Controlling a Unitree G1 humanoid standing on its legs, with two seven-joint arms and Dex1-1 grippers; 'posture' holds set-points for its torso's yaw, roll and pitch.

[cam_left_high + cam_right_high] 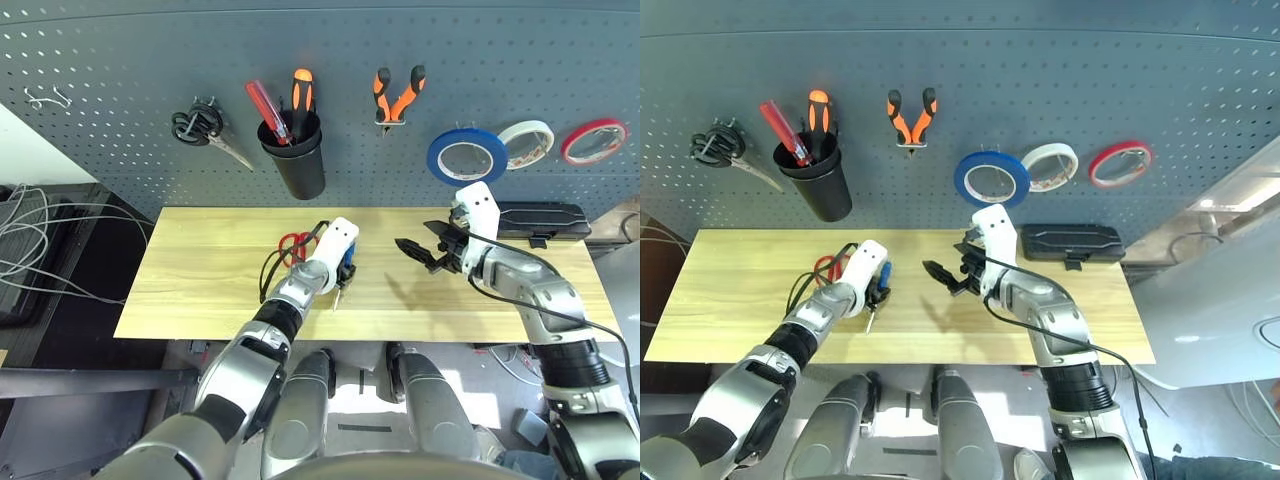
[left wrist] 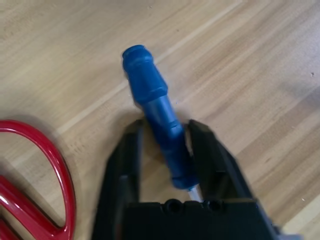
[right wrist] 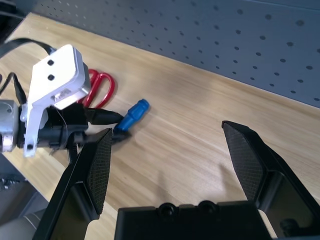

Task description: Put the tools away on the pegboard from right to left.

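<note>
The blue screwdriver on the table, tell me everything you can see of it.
The screwdriver is small, with a glossy blue handle that looks like plastic: a ribbed, wider cap end, then a narrower grip. A bit of pale metal shaft shows at the other end. It lies flat on the wooden table, beside the red scissors. The left gripper straddles the handle, a black finger on either side, close against it though not clearly clamped.

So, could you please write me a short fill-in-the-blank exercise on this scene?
1. The left pincer straddles the screwdriver with the ____ handle.
2. The red-handled scissors lie on the ____.
3. The right pincer is ____ and holds nothing.
4. The pliers hang on the ____.

Missing words: blue; table; open; pegboard
</note>
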